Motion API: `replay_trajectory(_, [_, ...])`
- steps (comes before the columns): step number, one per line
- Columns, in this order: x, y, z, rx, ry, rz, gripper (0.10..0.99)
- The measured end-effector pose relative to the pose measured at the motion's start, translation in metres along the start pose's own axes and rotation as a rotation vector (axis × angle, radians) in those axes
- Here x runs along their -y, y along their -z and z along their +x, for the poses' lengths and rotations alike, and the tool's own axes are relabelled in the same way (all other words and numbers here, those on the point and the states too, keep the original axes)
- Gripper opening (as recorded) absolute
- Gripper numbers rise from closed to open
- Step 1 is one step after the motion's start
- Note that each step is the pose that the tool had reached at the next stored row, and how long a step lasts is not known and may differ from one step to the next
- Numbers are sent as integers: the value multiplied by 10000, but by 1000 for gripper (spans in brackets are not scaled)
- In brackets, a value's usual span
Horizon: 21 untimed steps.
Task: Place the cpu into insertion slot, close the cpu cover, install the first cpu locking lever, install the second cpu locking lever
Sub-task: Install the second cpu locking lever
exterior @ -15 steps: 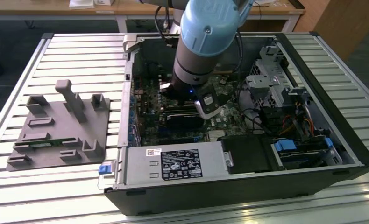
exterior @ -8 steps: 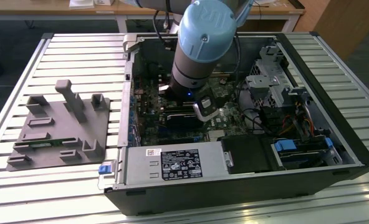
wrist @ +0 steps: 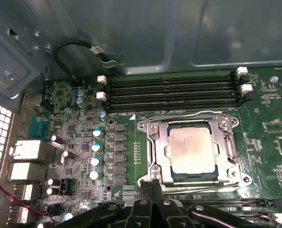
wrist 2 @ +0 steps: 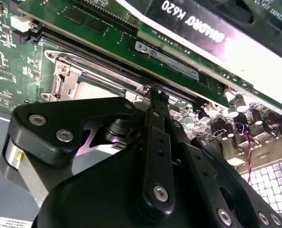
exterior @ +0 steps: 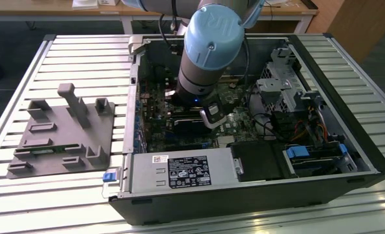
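Observation:
The cpu (wrist: pixel 192 148), pale and square, lies flat in the insertion slot (wrist: pixel 143 126) on the green board. The silver cpu cover (wrist: pixel 188 118) is down around it, framing its top. One thin wire lever (wrist: pixel 232 145) runs along one side of the socket, and another (wrist: pixel 202 187) runs along the edge nearest my fingers. My gripper (wrist: pixel 153 183) is shut, its tips together at a corner of the socket by that lever's end. From behind, my gripper (wrist 2: pixel 154 92) meets the cover (wrist 2: pixel 79 71) beside the cpu (wrist 2: pixel 91 90). In the exterior view my gripper (exterior: pixel 213 119) reaches down into the open computer case.
Long black memory slots (wrist: pixel 174 92) lie just beyond the socket. A graphics card (wrist 2: pixel 202 23) stands close on the other side. Capacitors (wrist: pixel 95 147) line the board. A grey fixture tray (exterior: pixel 62 131) sits at the exterior view's left; power supply (exterior: pixel 179 170) and drive cage (exterior: pixel 290 83) crowd the case.

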<state>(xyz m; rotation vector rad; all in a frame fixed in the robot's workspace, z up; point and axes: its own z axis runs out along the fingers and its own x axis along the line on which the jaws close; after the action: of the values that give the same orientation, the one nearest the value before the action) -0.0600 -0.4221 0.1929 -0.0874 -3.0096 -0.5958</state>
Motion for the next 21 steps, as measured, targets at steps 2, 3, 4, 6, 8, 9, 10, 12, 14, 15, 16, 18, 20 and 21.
replay_trajectory(2, [2, -5, 10, -1, 2, -30, 106])
replay_trajectory(3, [3, -9, 13, -2, 2, -43, 106])
replay_trajectory(4, [4, -12, 14, -4, 4, -52, 106])
replay_trajectory(6, [3, -22, 14, -5, 5, -74, 106])
replay_trajectory(8, [2, -32, 15, -7, 6, -98, 106])
replay_trajectory(9, [1, -37, 15, -8, 6, -109, 106])
replay_trajectory(10, [-1, -41, 15, -9, 7, -121, 106])
replay_trajectory(12, [-5, -51, 17, -10, 8, -147, 106])
replay_trajectory(14, [-12, -62, 22, -11, 10, -167, 106])
replay_trajectory(15, [-16, -67, 25, -12, 11, -176, 106])
replay_trajectory(16, [-21, -73, 28, -13, 11, -182, 106])
replay_trajectory(18, [-33, -85, 35, -14, 12, -194, 106])
replay_trajectory(20, [-45, -99, 45, -13, 12, -205, 106])
replay_trajectory(21, [-51, -107, 49, -13, 13, -214, 106])
